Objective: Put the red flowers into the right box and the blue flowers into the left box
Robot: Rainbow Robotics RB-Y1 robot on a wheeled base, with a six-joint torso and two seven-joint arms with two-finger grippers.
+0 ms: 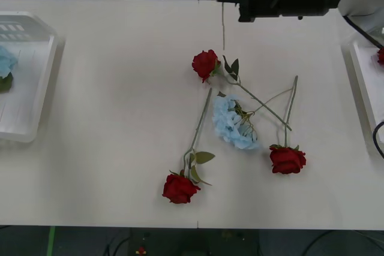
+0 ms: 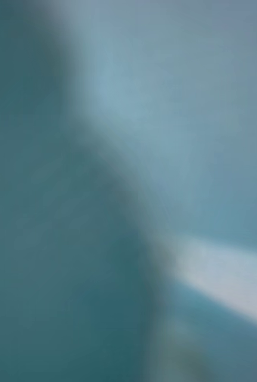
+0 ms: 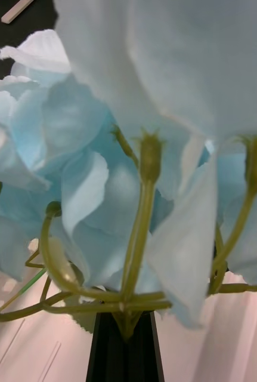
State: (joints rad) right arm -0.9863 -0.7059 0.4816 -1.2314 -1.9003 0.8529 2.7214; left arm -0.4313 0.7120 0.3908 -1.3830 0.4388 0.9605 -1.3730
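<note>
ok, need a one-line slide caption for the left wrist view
Left gripper shut on a blue flower, its stem pinched between the black fingers.

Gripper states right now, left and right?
Left gripper: closed, holding a blue flower by its stem.
Right gripper: closed, holding a blue flower by its stem.

Three roses [image 1: 204, 64] and a hydrangea cluster [image 1: 234, 123] lie mid-table, between the left box [image 1: 42, 88] and right box [image 1: 362, 79].
</note>
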